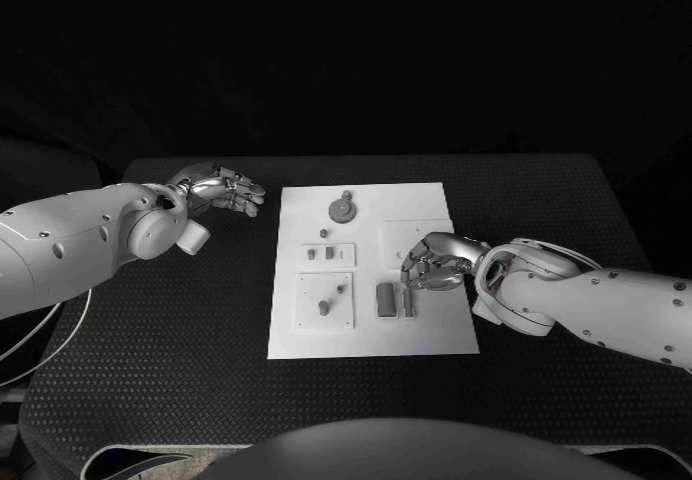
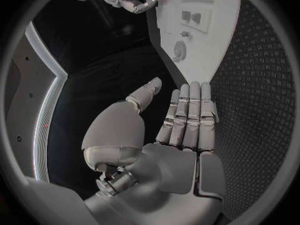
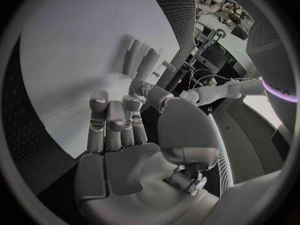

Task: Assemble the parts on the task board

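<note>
A white task board (image 1: 433, 330) is lying in the middle of a black table (image 1: 173, 380), its long axis running away from the robot. Small grey parts are sitting on it: a round disc (image 1: 343, 209) near the far end, and rectangular blocks (image 1: 387, 299) nearer the robot, their long sides lying along the board's length. The right hand (image 1: 434, 263) is hovering over the board just beside those blocks, fingers curled, holding nothing visible. The left hand (image 1: 219, 192) is hanging just off the board's far left corner, fingers extended, holding nothing.
</note>
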You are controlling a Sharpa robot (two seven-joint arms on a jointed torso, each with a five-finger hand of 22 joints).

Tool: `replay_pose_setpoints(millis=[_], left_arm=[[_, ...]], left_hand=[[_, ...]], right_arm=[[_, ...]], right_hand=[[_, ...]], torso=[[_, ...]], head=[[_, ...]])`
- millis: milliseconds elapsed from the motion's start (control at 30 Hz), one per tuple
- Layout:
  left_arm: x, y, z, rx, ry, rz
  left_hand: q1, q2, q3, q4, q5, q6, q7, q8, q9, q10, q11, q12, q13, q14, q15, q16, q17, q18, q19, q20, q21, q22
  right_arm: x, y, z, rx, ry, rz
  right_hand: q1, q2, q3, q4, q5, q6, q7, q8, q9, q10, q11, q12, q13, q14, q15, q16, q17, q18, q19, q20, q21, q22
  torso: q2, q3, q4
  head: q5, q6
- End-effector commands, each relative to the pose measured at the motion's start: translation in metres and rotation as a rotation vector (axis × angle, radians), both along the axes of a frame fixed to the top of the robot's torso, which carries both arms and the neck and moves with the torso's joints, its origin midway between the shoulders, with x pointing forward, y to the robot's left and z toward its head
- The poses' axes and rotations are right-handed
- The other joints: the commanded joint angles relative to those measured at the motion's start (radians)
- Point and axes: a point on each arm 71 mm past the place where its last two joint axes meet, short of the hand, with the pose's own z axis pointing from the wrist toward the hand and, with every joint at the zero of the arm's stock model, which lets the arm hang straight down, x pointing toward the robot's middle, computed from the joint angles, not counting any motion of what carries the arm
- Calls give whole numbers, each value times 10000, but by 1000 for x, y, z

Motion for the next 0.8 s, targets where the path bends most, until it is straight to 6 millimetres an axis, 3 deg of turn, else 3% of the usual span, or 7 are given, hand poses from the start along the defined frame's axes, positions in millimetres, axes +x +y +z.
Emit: replay_pose_setpoints(millis=[33,800], left_arm=[[0,-2,0,-85,12,-167],[0,-2,0,-83,23,-173]], left_hand=[[-2,72,64,0,63,-68,-14,43,-15,-10,59,52,-15,43,22,-64,14,62,-58,3,24,10],[-1,69,65,-5,62,-71,-14,47,-17,-11,59,52,-19,44,22,-73,25,62,-60,3,24,11]], right_arm=[[-2,1,-3,-335,188,368],[-2,0,-12,-836,87,557]], right_hand=[[-60,30,1,-65,12,32,54,-30,-8,-16,-58,-14,-10,17,-59,46,8,273,4,-20,11,157],[-60,30,5,-67,13,40,52,-27,0,-13,-61,-19,-12,9,-60,42,-2,273,-6,-21,6,155]], torso=[[3,10,-7],[4,6,-6]], head=[[2,2],[-32,2]])
